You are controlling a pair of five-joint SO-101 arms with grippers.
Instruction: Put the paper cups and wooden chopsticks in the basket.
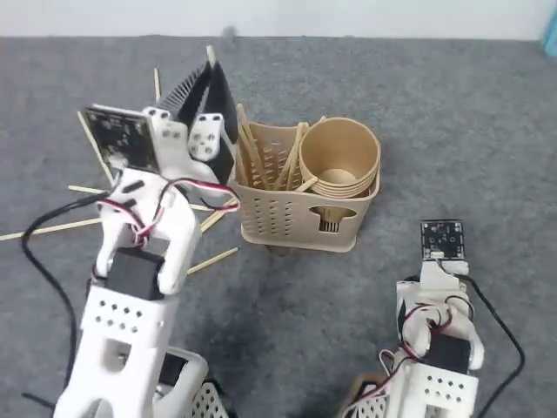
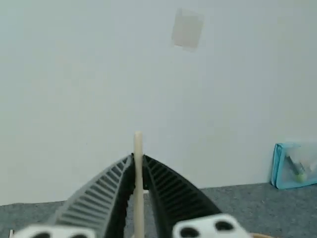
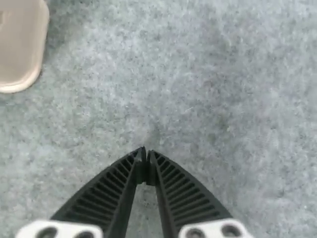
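A beige slotted basket (image 1: 287, 213) stands mid-carpet. It holds stacked paper cups (image 1: 340, 155) on one side and several wooden chopsticks (image 1: 261, 150) on the other. My left gripper (image 1: 207, 74) is raised beside the basket's left side, shut on one chopstick (image 2: 137, 198) whose tip sticks out past the fingertips; my left gripper (image 2: 137, 159) points toward a pale wall. More chopsticks (image 1: 213, 259) lie on the carpet to the left of the basket. My right gripper (image 3: 145, 151) is shut on nothing, just above bare carpet, with the basket's corner (image 3: 20, 44) off to one side.
The right arm (image 1: 439, 296) sits low at the front right, well away from the basket. A light blue box (image 2: 294, 166) stands at the far right edge by the wall. Grey carpet (image 1: 461, 131) covers the whole work area.
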